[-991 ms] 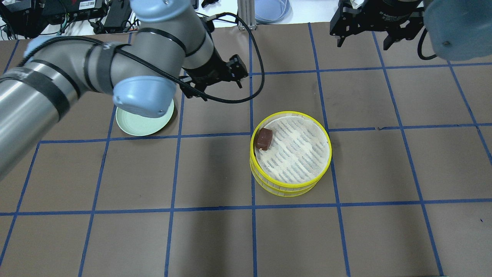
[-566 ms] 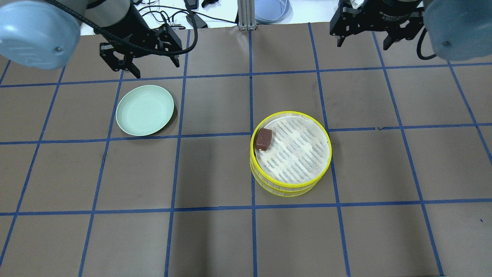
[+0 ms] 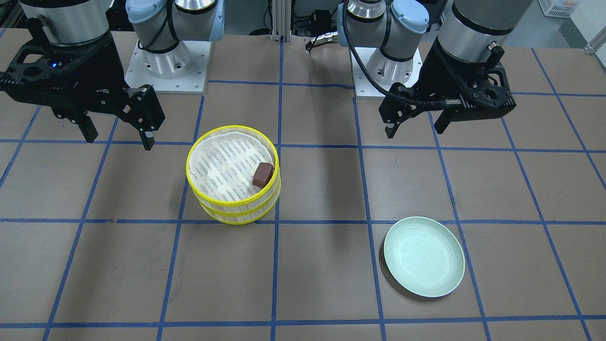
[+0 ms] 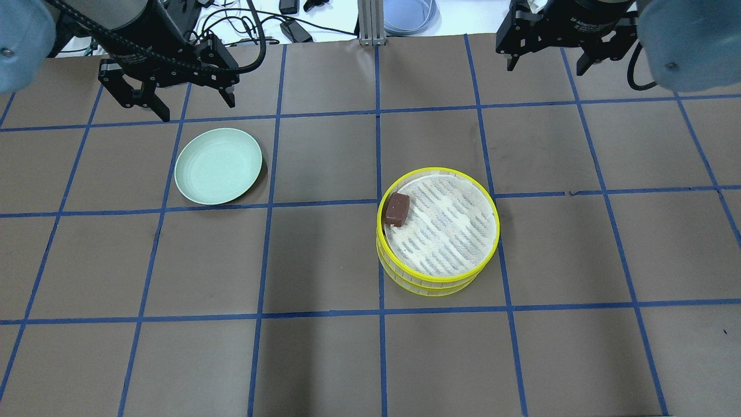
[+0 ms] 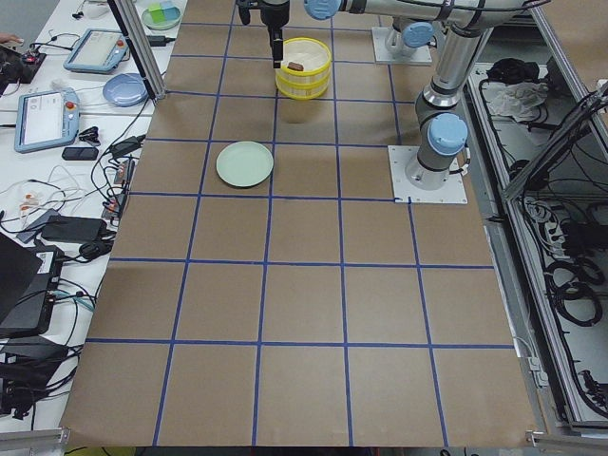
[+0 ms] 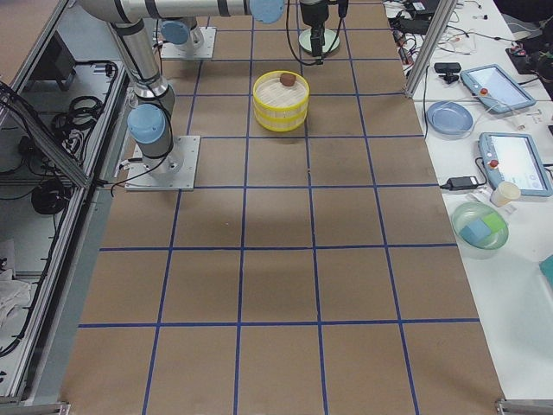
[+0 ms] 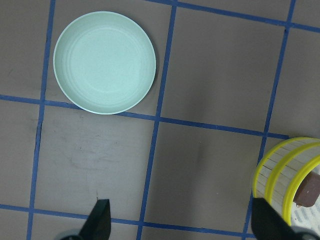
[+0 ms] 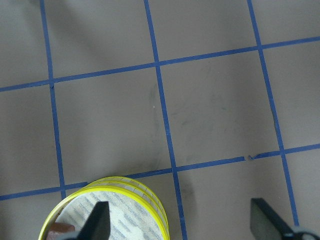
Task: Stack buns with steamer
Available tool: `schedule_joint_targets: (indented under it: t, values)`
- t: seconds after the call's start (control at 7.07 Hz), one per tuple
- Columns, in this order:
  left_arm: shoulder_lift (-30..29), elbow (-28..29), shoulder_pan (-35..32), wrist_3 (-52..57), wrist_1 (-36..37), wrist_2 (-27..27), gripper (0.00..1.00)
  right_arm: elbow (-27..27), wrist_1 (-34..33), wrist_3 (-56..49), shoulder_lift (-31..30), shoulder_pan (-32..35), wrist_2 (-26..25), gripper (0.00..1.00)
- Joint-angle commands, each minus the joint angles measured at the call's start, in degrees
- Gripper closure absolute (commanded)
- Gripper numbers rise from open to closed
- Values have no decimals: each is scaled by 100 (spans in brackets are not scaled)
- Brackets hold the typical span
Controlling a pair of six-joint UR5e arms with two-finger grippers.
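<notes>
Steamer (image 4: 431,288): two yellow-rimmed tiers, one set on the other, with a pale liner across the top tier.
Brown bun (image 4: 397,209): in the top tier, against the steamer's rim on the side that faces the plate.
Bun's long axis: roughly along that stretch of the rim, running from the robot's side of the steamer towards the far side.
Cream-white bun: not seen in any view. If it sits in the steamer's lower tier, the top tier hides it.
Plate (image 4: 218,166): well apart from the steamer, on the robot's left of it.
Left gripper (image 4: 197,109): jaws spread wide and holding nothing. It hangs above the table, well apart from the steamer, past the plate.
Right gripper (image 4: 546,68): jaws likewise wide and holding nothing. It is well apart from the steamer on the opposite side.
Nearer arm: neither is clearly closer, but the bun lies on the steamer's left-arm side, so a reach from the left would meet it first.
Stage, as a judgement: the tiers are stacked and a bun is on top, so little or nothing seems left to do.
</notes>
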Motion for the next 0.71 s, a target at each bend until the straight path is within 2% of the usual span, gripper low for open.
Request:
schedule_joint_targets:
  t: [0.0, 0.57]
  values:
    - [-11, -14, 10, 2, -7, -15, 2, 0, 4, 0, 0, 0, 3, 0]
    - [-20, -119, 2, -7, -7, 3, 1, 0, 4, 0, 0, 0, 12, 0]
